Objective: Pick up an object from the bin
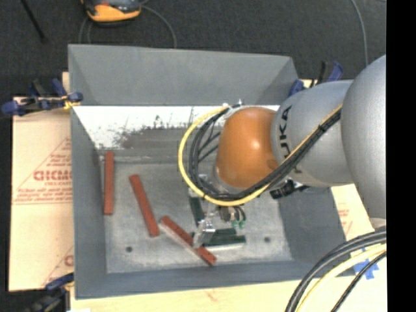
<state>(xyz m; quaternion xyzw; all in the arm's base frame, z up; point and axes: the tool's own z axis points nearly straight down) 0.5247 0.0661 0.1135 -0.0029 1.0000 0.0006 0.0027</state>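
- A slim red-brown bar (182, 234) lies slantwise on the near part of the bin floor, towards the middle. Its lower end points at the near wall and its upper end lies off to the left, clear of the hand.
- Just beside it on the right lies a dark green flat piece (229, 240), thin and low. It is too small to tell what it is made of.
- The hand (206, 229) is down close to the floor, where those two things meet. Whether it is spread, pressed together or pinching anything I cannot tell.
- To do this step well, I judge, the grip should go across the bar's narrow width, near its middle, so it does not tip when lifted.
- The bar lies flat, so the hand must come right down to the metal. The green piece is close enough to be nudged or caught along with it.
- The bar looks rigid, straight-edged and dull-surfaced, which should give a firm hold. The floor looks smooth, so a push from one side may just slide the bar.
- To the left, close by, a second red-brown bar (144, 205) of the same shape lies slanted. A third red-brown bar (108, 182) lies along the foot of the left wall.
- The grey metal bin (88, 239) has sloping walls, and the far one is pale with dark speckles.
- Above the hand sits the wrist's smooth orange dome-shaped cover (244, 148), with yellow and black cables (184, 155) looped round it.
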